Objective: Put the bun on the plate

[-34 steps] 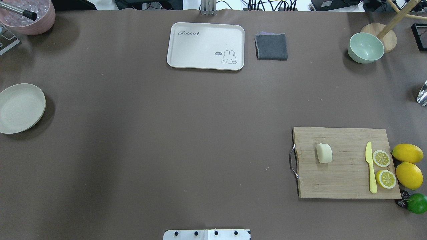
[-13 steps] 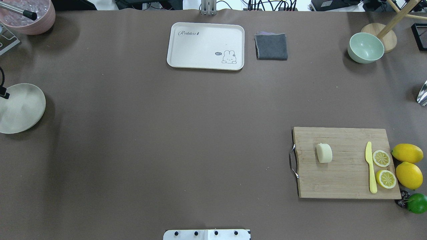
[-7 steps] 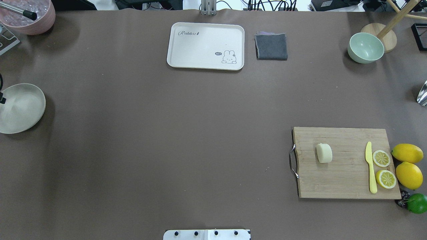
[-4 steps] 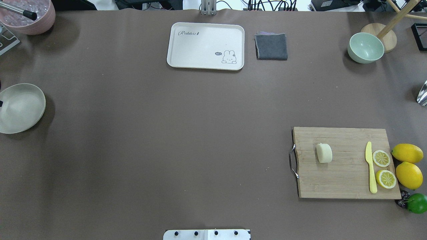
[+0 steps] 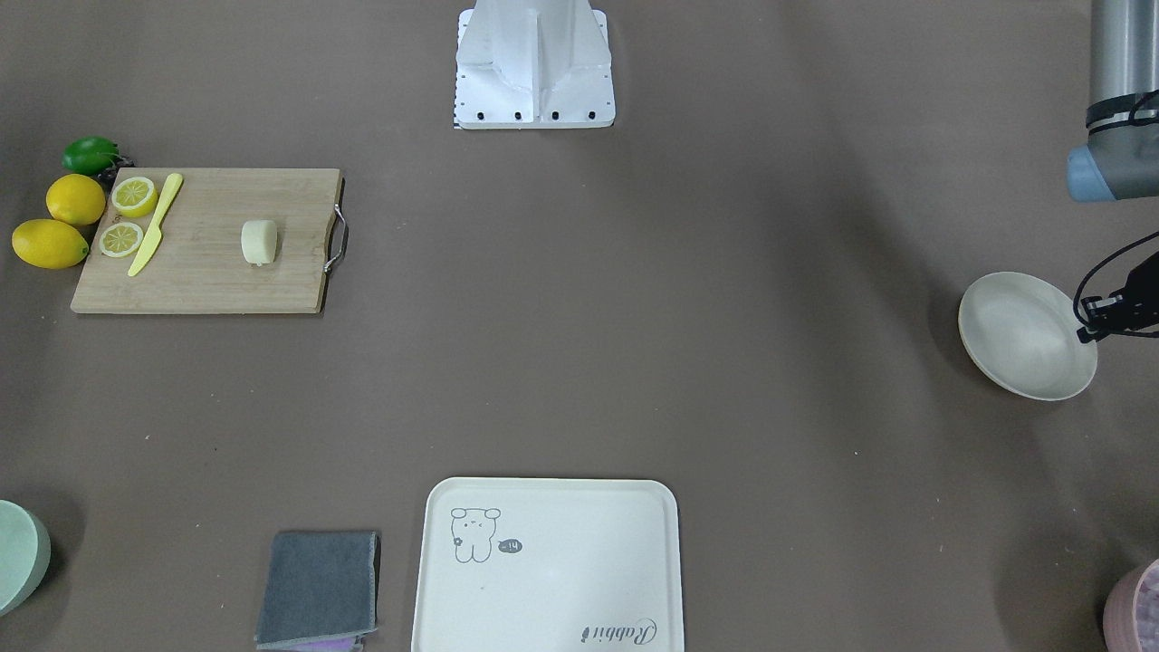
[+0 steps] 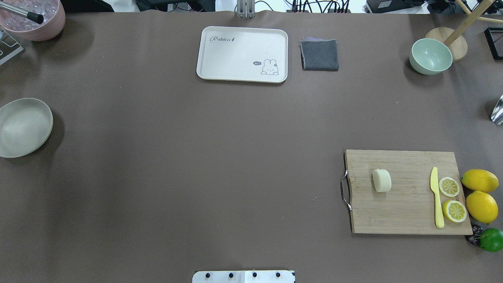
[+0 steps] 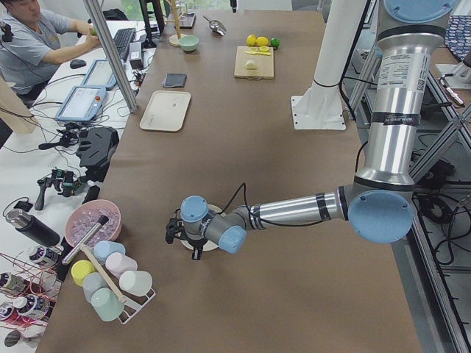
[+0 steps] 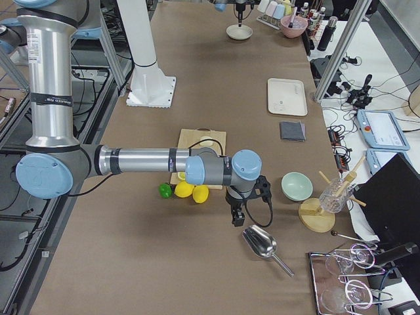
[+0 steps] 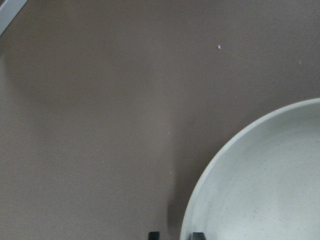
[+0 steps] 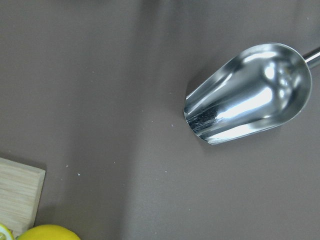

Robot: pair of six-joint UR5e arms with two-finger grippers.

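Note:
The bun (image 6: 381, 180), a pale cream block, lies on the wooden cutting board (image 6: 404, 214) at the right, and also shows as the bun (image 5: 259, 243). The round off-white plate (image 6: 23, 127) sits at the table's far left edge, far from the bun. My left gripper (image 9: 175, 235) is at that plate (image 9: 260, 175), with a fingertip on either side of its rim and only a narrow gap between them. It shows as the left gripper (image 5: 1084, 333) at the edge of the plate (image 5: 1019, 335). My right gripper (image 8: 237, 216) hangs past the lemons, above a metal scoop (image 10: 247, 95). It is open.
On the board lie a yellow knife (image 6: 436, 196) and two lemon slices (image 6: 449, 186). Beside it are whole lemons (image 6: 480, 181) and a lime (image 6: 491, 239). At the far side are a rabbit tray (image 6: 241, 54), a grey cloth (image 6: 319, 55), a green bowl (image 6: 430, 56) and a pink bowl (image 6: 33, 17).
In the overhead view the left gripper's tip slid off the left edge by the plate and no longer shows. The plate has shifted slightly left. The bun has not moved.

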